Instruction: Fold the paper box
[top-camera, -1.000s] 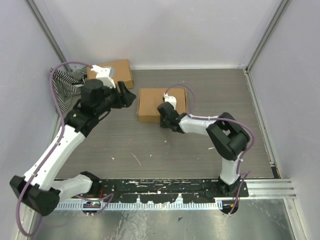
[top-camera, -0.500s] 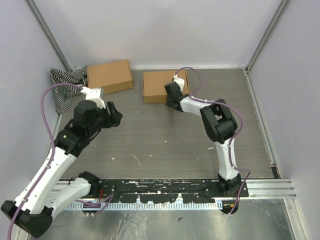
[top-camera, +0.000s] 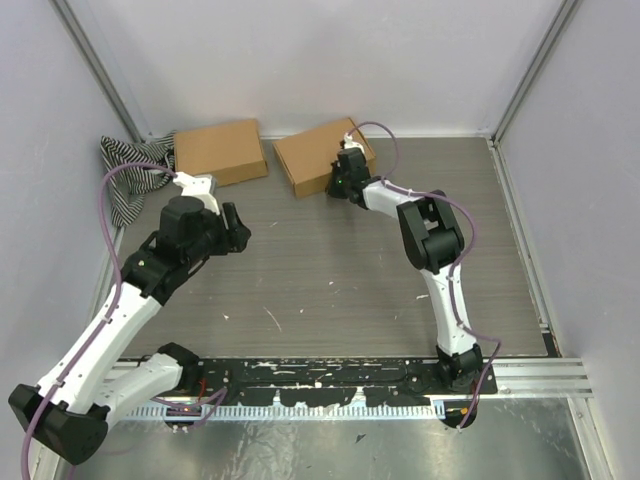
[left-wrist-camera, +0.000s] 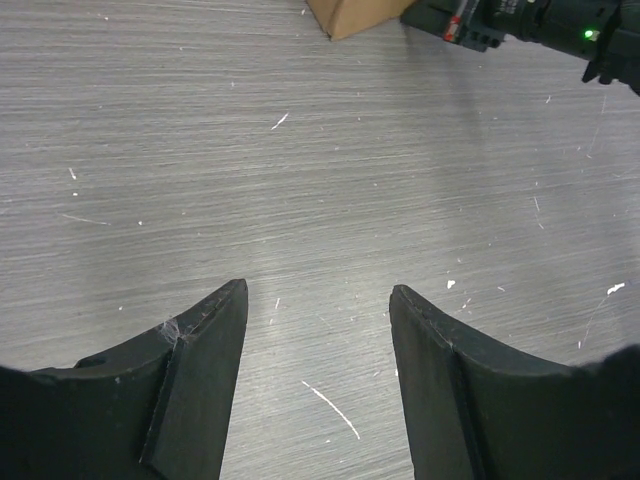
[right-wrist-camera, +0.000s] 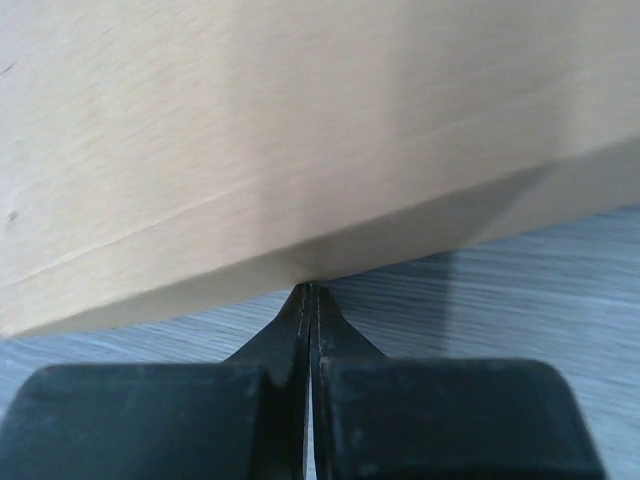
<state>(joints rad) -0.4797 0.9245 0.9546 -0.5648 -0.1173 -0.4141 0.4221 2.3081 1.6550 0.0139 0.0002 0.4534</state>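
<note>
The paper box (top-camera: 312, 152) is a closed brown cardboard box lying at an angle at the back of the table. In the right wrist view it fills the upper half (right-wrist-camera: 300, 130). My right gripper (top-camera: 335, 188) is shut, with nothing between its fingers, and its tips (right-wrist-camera: 310, 287) press against the box's near lower edge. My left gripper (top-camera: 235, 228) is open and empty over bare table left of the middle; its jaws (left-wrist-camera: 318, 290) stand wide apart. A corner of the box (left-wrist-camera: 345, 15) shows at the top of the left wrist view.
A second brown cardboard box (top-camera: 218, 150) lies at the back left, close to the paper box. A black-and-white striped cloth (top-camera: 130, 175) is bunched against the left wall. The back wall stands just behind both boxes.
My right gripper has pushed the paper box from mid-table to the back and turned it. My left arm has drawn back from the back-left box towards the middle.
</note>
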